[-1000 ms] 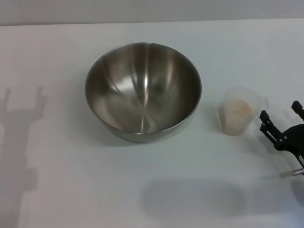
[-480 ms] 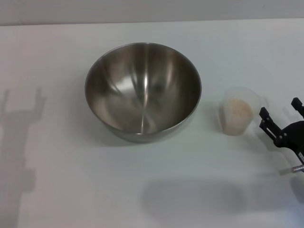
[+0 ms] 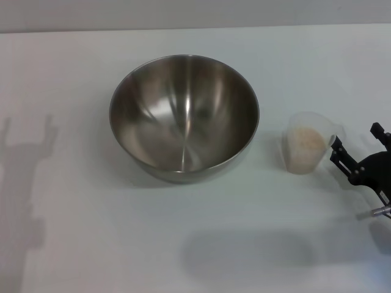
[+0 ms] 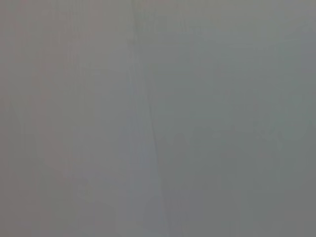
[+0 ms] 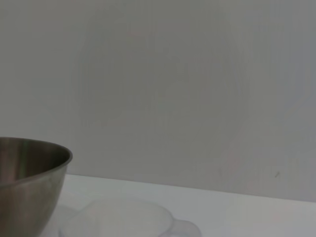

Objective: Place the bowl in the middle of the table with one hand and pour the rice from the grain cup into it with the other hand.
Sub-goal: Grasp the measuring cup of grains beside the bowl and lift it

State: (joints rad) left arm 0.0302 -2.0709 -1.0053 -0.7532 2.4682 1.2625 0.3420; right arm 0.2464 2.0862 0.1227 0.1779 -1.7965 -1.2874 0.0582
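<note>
Head view: steel bowl upright near the middle of the white counter, empty inside. Just to its right, apart from it, the clear grain cup standing upright with off-white rice inside. Right tool at the right edge, black fingers spread apart, holding nothing, one fingertip close beside the cup's far side; contact not discernible. Left tool out of sight, only a shadow of an arm on the counter's left part.

Left wrist view: plain grey blur, nothing distinguishable.

Right wrist view: bowl close by, cup rim low in front beside it, pale wall behind the counter. Own fingers not shown.
</note>
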